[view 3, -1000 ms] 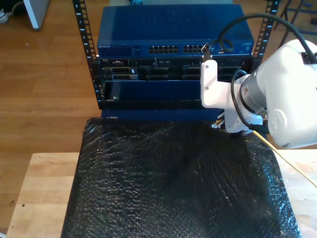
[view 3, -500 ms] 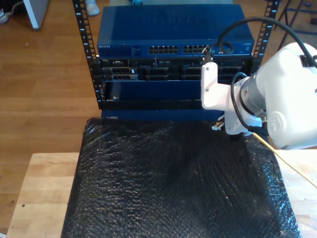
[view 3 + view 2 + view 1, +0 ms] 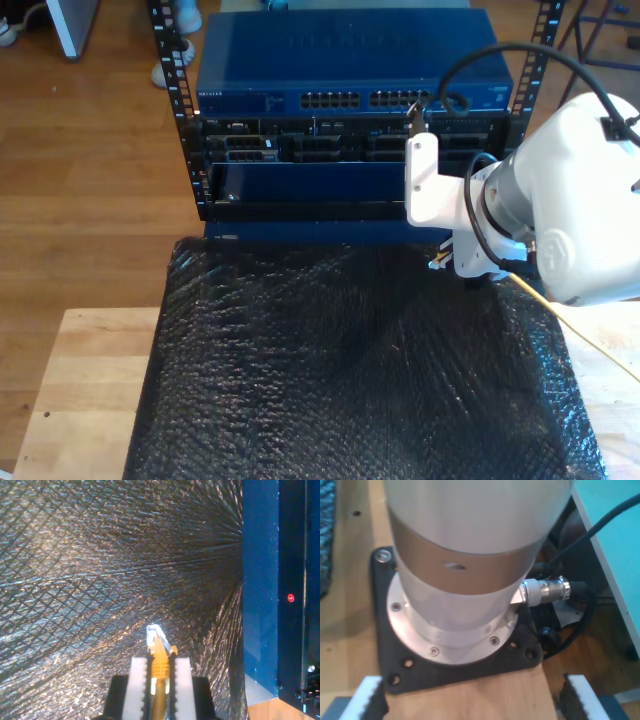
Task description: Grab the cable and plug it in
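Over the black mat (image 3: 350, 370), just in front of the rack (image 3: 340, 110): my second claw (image 3: 160, 672) clamped on the cable (image 3: 159, 667), plug sticking out ahead. My first claw (image 3: 470, 700) apart, facing an arm base (image 3: 465, 580).

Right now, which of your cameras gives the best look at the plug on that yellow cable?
The second wrist view: the plug sticks out between the pads of my second gripper, sharp against the black mat. In the exterior view the plug shows small beside the arm; the yellow cable trails toward that view's right. The first wrist view faces an arm base.
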